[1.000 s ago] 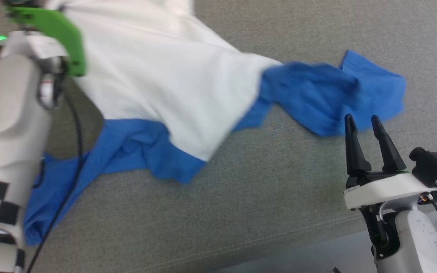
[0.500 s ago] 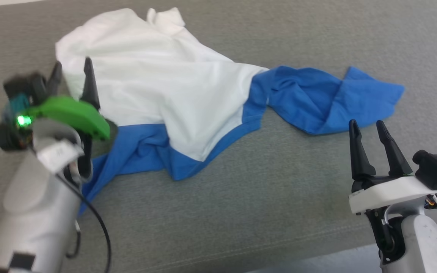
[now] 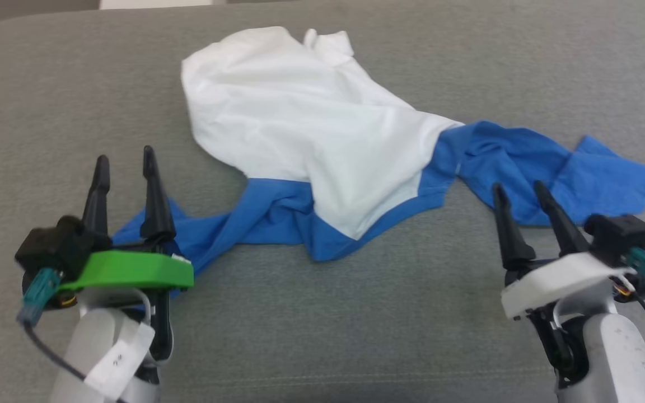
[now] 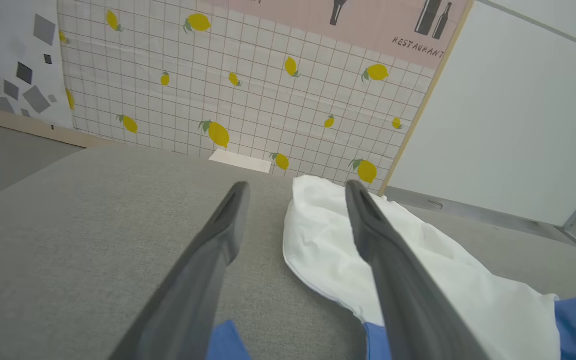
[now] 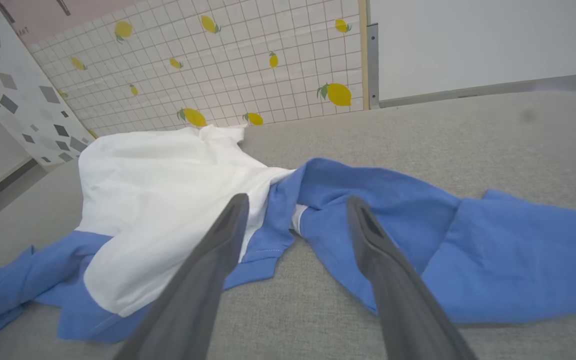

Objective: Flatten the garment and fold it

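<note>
On the grey cushion, our left gripper and right gripper stand wide open, holding nothing; the garment lies crumpled.

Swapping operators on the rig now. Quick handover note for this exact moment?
End effectors: left end effector open, empty, at the tip of the left sleeve; right end effector open, empty, by the right sleeve.
Things: the garment lies crumpled on the grey cushion, its white body bunched and twisted, a blue sleeve trailing to either side.
Done: nothing to show; not flat, no fold.
Left: grasp it, spread it flat, then fold.
</note>
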You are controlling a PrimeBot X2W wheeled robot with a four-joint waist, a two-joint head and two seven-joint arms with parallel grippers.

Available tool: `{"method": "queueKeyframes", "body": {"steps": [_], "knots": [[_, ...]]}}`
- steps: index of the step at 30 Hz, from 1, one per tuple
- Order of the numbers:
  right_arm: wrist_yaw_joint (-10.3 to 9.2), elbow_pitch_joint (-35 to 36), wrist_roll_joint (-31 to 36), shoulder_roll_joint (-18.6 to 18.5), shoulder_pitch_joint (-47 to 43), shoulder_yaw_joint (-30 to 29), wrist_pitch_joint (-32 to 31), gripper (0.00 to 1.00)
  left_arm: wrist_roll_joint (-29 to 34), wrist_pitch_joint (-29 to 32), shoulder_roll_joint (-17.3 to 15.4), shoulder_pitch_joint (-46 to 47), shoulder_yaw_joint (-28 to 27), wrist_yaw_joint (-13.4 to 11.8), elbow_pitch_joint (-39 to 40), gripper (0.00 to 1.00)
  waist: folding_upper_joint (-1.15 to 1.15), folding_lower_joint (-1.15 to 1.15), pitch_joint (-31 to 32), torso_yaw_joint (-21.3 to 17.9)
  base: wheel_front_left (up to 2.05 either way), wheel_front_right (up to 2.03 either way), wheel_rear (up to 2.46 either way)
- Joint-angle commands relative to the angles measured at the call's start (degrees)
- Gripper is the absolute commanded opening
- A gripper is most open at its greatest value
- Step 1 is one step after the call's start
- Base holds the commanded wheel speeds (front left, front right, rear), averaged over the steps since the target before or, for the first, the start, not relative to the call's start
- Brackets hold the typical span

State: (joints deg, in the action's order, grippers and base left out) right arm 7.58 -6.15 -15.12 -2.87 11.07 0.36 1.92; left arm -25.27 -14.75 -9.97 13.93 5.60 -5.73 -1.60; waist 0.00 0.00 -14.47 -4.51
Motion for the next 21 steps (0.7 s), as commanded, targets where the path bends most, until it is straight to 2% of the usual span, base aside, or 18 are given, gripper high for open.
{"method": "queueKeyframes", "body": {"steps": [1, 8, 18, 19, 20, 21], "knots": [[-0.09, -0.86, 0.6, 0.0, 1.58, 0.39, -1.42, 1.0, 1.65, -0.24, 1.0, -1.46, -1.15, 0.74, 1.47, 1.0, 0.0, 0.0, 0.26, 2.26, 0.0, 0.0, 0.0], [-0.09, -10.3, 3.15, 0.0, 9.63, 1.09, -13.59, 1.0, 6.4, -0.24, 5.21, -3.67, -5.51, 4.27, 5.28, 1.0, 0.0, 0.0, -2.49, 4.62, 0.0, 0.0, 0.0], [-0.09, -23.07, 8.12, 0.0, 19.7, 1.66, -28.98, 1.0, 8.09, -0.24, 6.98, -2.4, -7.95, 6.98, 4.77, 1.0, 0.0, 0.0, -5.31, 6.79, 0.0, 0.0, 0.0], [-0.09, -24.36, 9.41, 0.0, 20.09, 2.16, -32.59, 0.31, 8.11, -0.25, 7.04, -2.31, -8.13, 7.21, 4.54, 1.0, 0.0, 0.0, -5.33, 6.9, 0.0, 0.0, 0.0], [-0.09, -24.37, 9.98, 0.0, 19.97, 2.38, -34.1, 0.0, 7.76, -0.25, 7.05, -2.32, -8.1, 7.19, 4.34, 1.0, 0.0, 0.0, -5.2, 6.95, 0.0, 0.0, 0.0], [-0.09, -24.1, 10.07, 0.0, 19.64, 2.37, -35.05, 0.0, 7.52, -0.25, 7.06, -2.35, -8.08, 7.14, 4.18, 1.0, 0.0, 0.0, -4.97, 6.97, 0.0, 0.0, 0.0]]}}
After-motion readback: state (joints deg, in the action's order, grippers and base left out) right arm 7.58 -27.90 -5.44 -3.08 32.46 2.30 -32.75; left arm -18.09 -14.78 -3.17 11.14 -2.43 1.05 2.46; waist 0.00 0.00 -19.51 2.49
